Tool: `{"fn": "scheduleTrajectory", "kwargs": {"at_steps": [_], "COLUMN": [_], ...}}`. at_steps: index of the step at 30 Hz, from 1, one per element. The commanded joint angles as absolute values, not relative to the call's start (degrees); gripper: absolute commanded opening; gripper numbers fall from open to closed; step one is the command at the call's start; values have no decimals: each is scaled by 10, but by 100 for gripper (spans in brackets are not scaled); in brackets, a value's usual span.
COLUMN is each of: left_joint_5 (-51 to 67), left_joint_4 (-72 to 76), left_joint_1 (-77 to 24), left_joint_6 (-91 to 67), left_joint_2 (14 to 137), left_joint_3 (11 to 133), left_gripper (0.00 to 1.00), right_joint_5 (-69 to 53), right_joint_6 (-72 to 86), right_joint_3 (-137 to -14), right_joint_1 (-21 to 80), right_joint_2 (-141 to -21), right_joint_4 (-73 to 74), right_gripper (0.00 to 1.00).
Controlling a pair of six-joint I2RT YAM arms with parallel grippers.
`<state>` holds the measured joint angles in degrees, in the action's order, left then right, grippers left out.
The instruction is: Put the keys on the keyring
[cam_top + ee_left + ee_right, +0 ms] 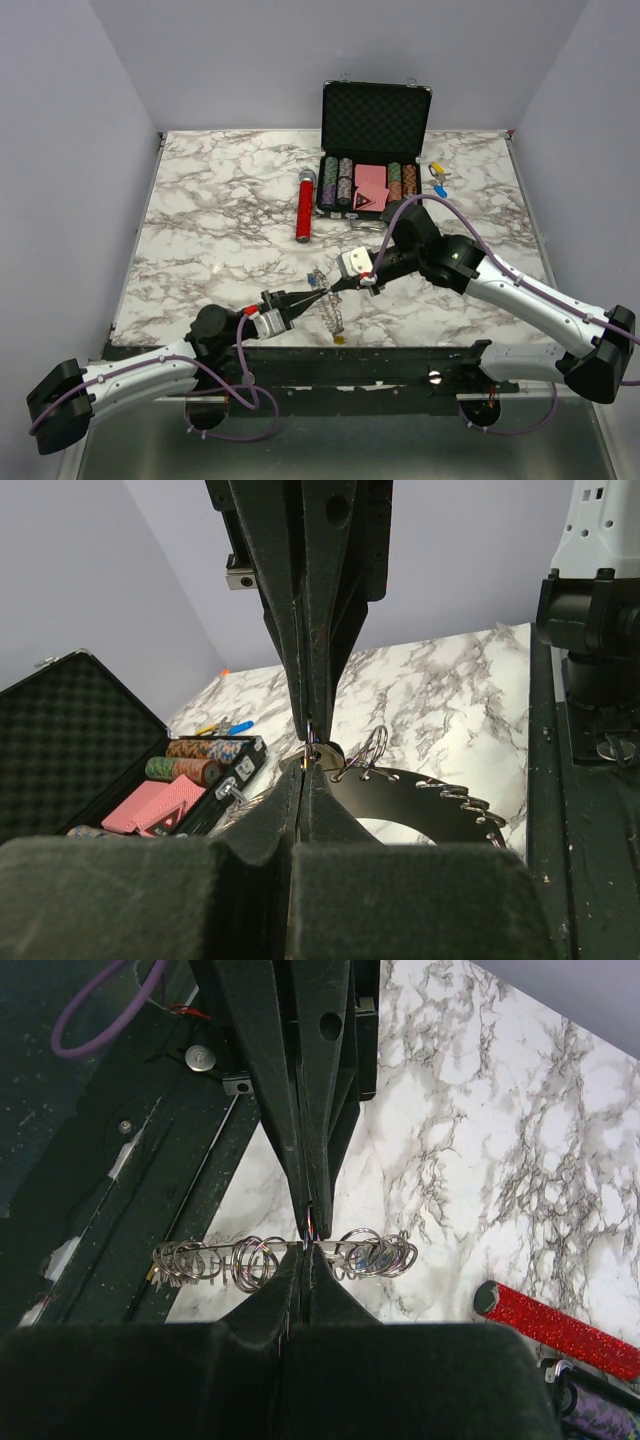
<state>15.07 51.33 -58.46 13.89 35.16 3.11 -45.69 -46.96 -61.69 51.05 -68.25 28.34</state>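
Above the marble worktop (200, 210) with pale walls (300, 60), the left end effector (322, 296) and the right end effector (337, 287) both pinch the keyring (332, 318).

Quick colour rundown: the surface (200, 200) is white marble print with grey-black veining all over. The case (376, 110) at the far edge is black, with dark egg-crate foam in the lid. The chips (337, 180) inside are striped stacks in green, purple and orange-brown, next to pinkish-red cards (371, 178). The cylinder (303, 212) is glittery red with a greyish cap (properly sparkly in the right wrist view). Small blue and yellow tags (438, 178) lie toward the far right corner. The keyring (285, 1257) and its keys (333, 318) are silver, with a bit of blue and yellow. Left arm (140, 375) and right arm (530, 295) are white with black joints, the left hand (322, 297) and right hand (337, 287) are black-fingered, and the cables (250, 385) are purple. Walls (250, 60) are pale lavender.
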Motion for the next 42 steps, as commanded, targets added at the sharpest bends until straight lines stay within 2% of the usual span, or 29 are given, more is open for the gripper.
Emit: {"fn": "scheduleTrajectory", "kwargs": {"at_steps": [1, 29, 42], "left_joint_5": [159, 106, 128], "left_joint_4": [541, 517, 531], "left_joint_1": [-584, -580, -578], "left_joint_6": [136, 71, 72], "left_joint_2": [346, 294, 298], "left_joint_3": [12, 10, 3], "left_gripper": [0, 0, 0], "right_joint_5": [-471, -446, -428], "right_joint_6": [-478, -512, -441], "right_joint_3": [-616, -602, -611], "right_joint_1": [515, 517, 517], "right_joint_2": [-685, -680, -682], "right_joint_4": [285, 302, 250], "right_gripper": [0, 0, 0]}}
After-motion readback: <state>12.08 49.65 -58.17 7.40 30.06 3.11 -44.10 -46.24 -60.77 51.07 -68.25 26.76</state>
